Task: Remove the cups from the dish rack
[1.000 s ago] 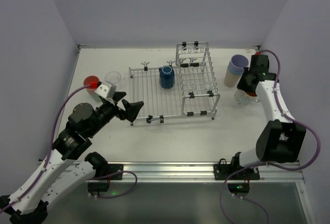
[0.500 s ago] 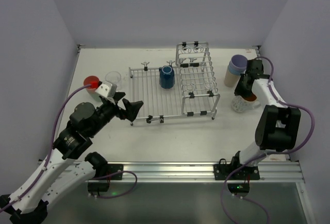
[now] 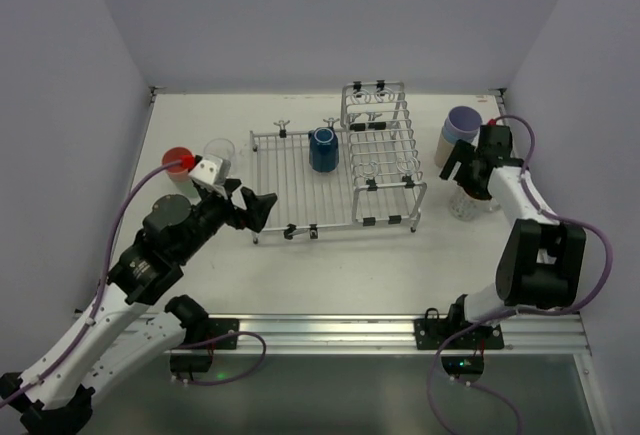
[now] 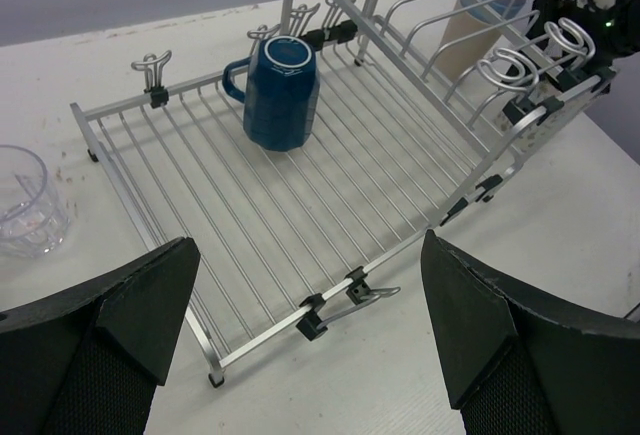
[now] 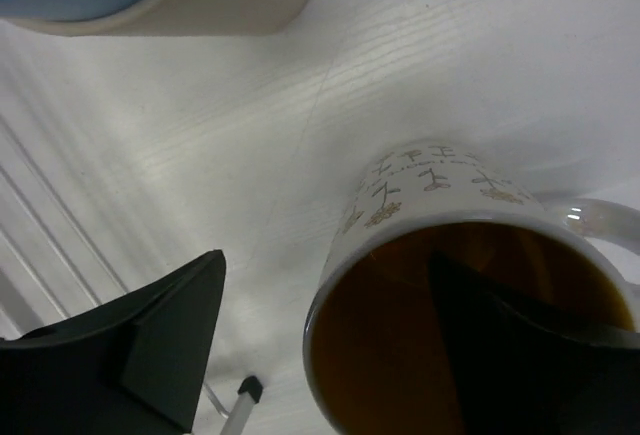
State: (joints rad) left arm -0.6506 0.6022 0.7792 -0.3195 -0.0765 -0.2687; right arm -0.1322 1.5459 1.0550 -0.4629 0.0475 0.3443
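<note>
The silver wire dish rack (image 3: 300, 190) stands mid-table, and a dark blue mug (image 3: 322, 149) sits on its low flat half. My left gripper (image 3: 256, 209) hovers open just left of the rack's near corner; the left wrist view shows the dish rack (image 4: 300, 225) and the dark blue mug (image 4: 282, 92) ahead of the left gripper (image 4: 310, 345). At the right, a white mug with an orange inside (image 5: 470, 305) stands on the table. My right gripper (image 5: 330, 265) is open over it, one finger inside the mug and the other well clear of its wall.
A stack of cups with a lavender one on top (image 3: 460, 130) stands just behind the white mug. A red cup (image 3: 176, 161) and a clear cup (image 3: 219, 150) stand left of the rack. The rack's taller basket (image 3: 380, 135) rises at its right half.
My right gripper has opened and let go of the white mug, which now rests on the table. The left arm has barely shifted.
</note>
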